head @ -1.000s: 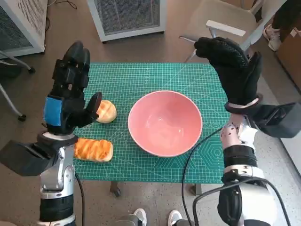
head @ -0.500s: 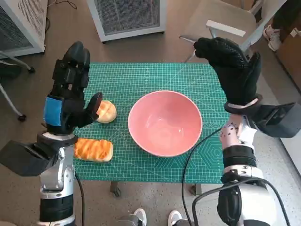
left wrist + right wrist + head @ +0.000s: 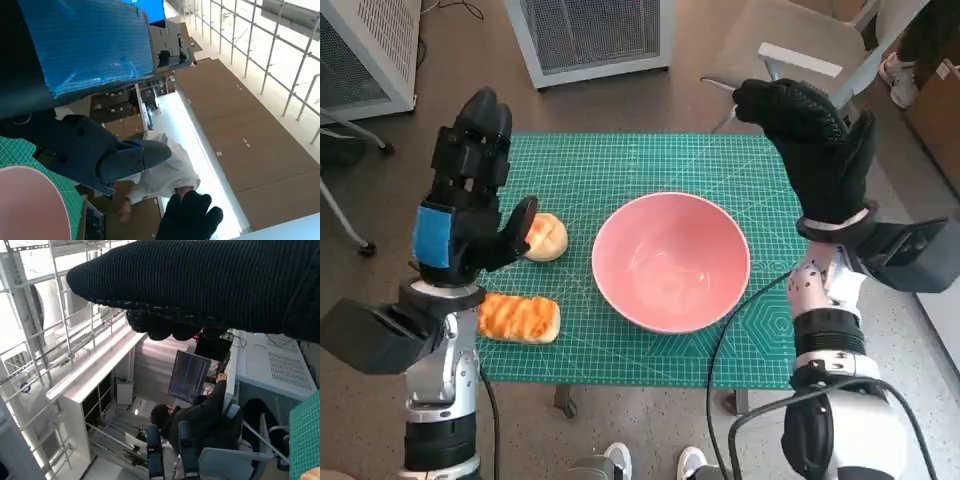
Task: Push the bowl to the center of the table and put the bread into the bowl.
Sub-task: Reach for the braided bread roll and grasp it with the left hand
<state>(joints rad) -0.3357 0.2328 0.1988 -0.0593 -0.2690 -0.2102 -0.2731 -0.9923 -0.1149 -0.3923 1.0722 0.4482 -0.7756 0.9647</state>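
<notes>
From above, the pink bowl [image 3: 671, 262] sits on the green mat [image 3: 620, 165] a little toward the table's right edge, empty. Two pieces of bread lie near the left edge: a round roll [image 3: 546, 237] and a long striped loaf [image 3: 519, 317] closer to the near-left corner. The left hand [image 3: 468, 195] is raised over the left edge, fingers apart and holding nothing, its thumb in front of the roll, so I cannot tell whether they touch. The right hand [image 3: 815, 148] is lifted beyond the far-right corner, fingers spread, empty.

The left wrist view adds only a slice of the bowl's rim [image 3: 30, 205] and the other hand's glove [image 3: 190, 217]. The right wrist view shows a seated person [image 3: 200, 412] at a monitor [image 3: 187, 377].

Since a second ago nothing on the table has moved; both hands have stayed aloft.

The right hand's fingers fill the top of its own wrist view.
</notes>
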